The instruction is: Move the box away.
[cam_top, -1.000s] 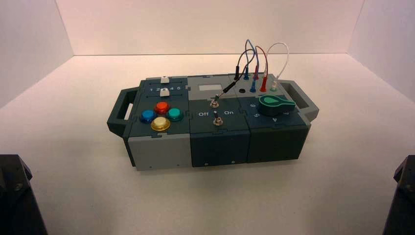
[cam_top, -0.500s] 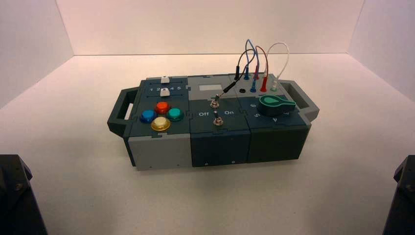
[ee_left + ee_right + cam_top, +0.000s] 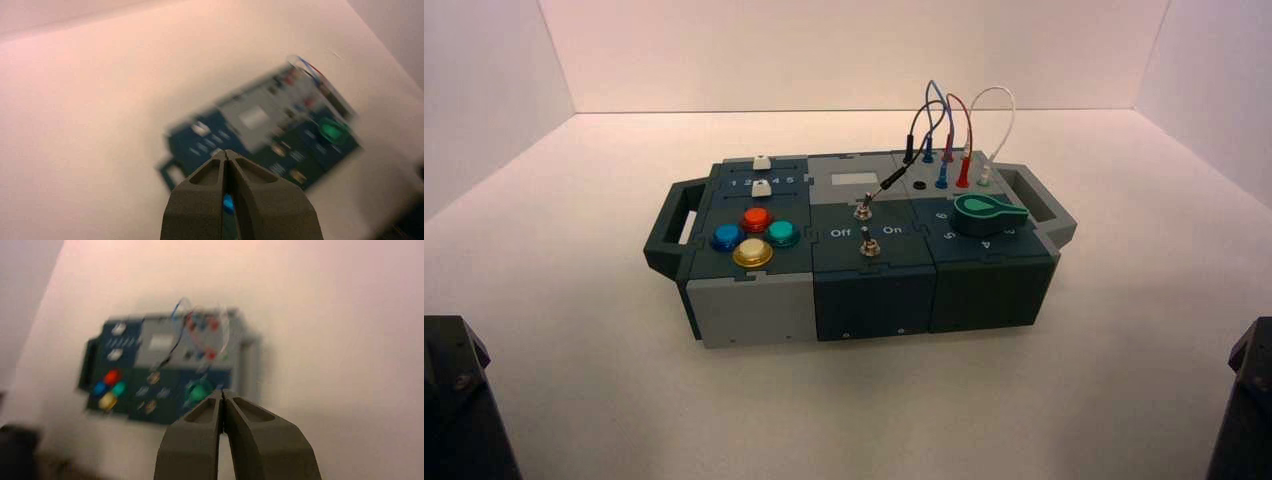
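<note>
Centrally, in the high view, the box (image 3: 874, 240) is seen resting on the desk (image 3: 854, 410), apart from both arms. Its left side is fitted with a dark handle (image 3: 662, 230), its right side with a grey handle (image 3: 1036, 205). Two white sliders (image 3: 761, 188) are set at the left rear, with red (image 3: 756, 219), blue (image 3: 728, 237), green (image 3: 782, 233) and yellow (image 3: 752, 252) buttons grouped in front of them. Two toggle switches (image 3: 869, 243) are mounted in the middle, and a green knob (image 3: 986, 213) at the right front. Wires (image 3: 949, 115) are looped above the right rear, one black lead being run to the rear switch. Dark arm parts are shown at both lower corners. In the left wrist view, the left end effector (image 3: 226, 152) is clenched with nothing held, the box being seen beyond its tips. In the right wrist view, the right end effector (image 3: 222, 394) is likewise clenched and unladen, with the box beyond it.
</note>
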Robot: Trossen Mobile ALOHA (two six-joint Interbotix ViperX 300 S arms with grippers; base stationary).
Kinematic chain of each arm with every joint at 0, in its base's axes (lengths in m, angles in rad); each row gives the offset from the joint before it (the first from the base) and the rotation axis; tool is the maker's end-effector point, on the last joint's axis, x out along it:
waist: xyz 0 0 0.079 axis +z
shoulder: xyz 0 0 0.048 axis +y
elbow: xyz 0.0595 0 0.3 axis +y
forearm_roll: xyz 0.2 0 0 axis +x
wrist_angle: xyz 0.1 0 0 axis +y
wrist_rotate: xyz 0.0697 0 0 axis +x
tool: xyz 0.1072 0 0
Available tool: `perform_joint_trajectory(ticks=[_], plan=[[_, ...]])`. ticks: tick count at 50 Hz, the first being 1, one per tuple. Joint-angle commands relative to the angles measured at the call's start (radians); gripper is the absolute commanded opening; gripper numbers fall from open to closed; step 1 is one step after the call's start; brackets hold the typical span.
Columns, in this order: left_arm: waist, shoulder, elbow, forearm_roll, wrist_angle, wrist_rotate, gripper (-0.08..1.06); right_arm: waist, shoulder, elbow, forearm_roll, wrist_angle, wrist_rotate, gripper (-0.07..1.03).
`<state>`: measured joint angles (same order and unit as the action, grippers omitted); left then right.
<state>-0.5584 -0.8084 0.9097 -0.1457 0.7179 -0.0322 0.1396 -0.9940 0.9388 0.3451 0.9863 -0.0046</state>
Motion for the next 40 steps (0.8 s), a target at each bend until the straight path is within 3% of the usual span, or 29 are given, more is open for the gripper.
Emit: perform_joint_trajectory(ticks=[1, 12, 20, 24, 29, 40], plan=[[-0.075, 0.058, -0.02, -0.064, 0.023, -0.003, -0.03, 0.038, 0.023, 0.005, 0.121, 0.021, -0.008, -0.02], [-0.169, 0.158, 0.018, -0.135, 0.023, -0.006, -0.03, 0.163, 0.078, 0.058, 0.156, 0.002, 0.031, -0.02], [-0.218, 0.206, 0.032, -0.163, 0.023, -0.008, -0.03, 0.253, 0.166, 0.081, 0.196, -0.026, 0.032, -0.02], [-0.249, 0.239, 0.046, -0.187, 0.031, -0.018, -0.03, 0.345, 0.27, 0.087, 0.224, -0.071, 0.034, -0.02], [-0.29, 0.278, 0.057, -0.222, 0.028, -0.02, -0.03, 0.402, 0.354, 0.087, 0.236, -0.112, 0.032, -0.02], [-0.331, 0.388, 0.084, -0.242, -0.009, -0.02, -0.03, 0.419, 0.442, 0.109, 0.239, -0.158, 0.021, -0.02]])
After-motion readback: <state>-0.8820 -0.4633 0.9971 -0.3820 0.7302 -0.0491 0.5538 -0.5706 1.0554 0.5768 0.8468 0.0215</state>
